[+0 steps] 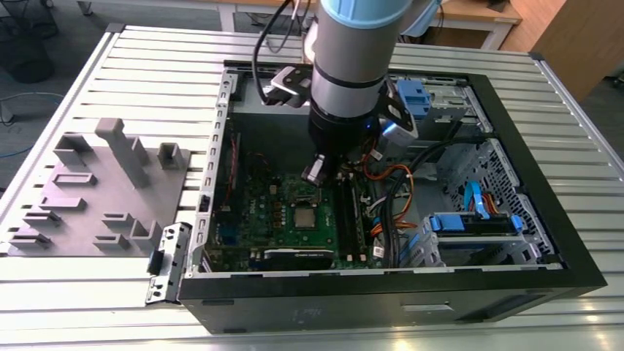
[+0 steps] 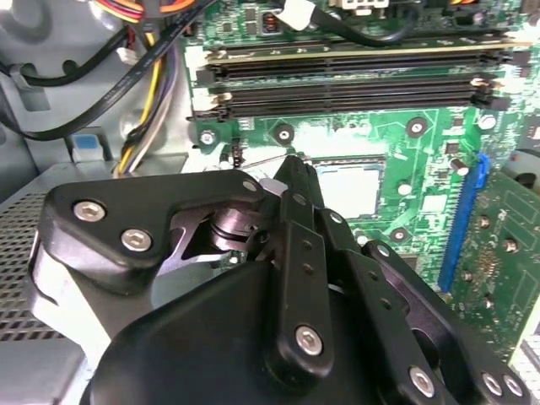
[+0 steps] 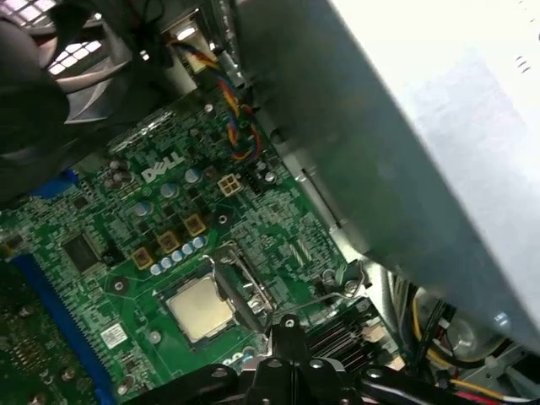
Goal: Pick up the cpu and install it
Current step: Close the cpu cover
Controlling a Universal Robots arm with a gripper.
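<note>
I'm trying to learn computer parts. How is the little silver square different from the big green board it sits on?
The cpu is small, square and dull silver with a plain, smooth top; the green circuit board is far bigger and crowded with tiny parts and slots. The cpu sits in its socket in the middle of the circuit board, which spreads across the case floor. Both lie flat inside the computer case.

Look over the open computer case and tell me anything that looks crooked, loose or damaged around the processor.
Nothing stands out. The cpu lies flat and square in its place on the green board, with the gripper close beside it. The memory sticks sit straight in their slots. Cables run loosely along the board's edge, none across the chip.
</note>
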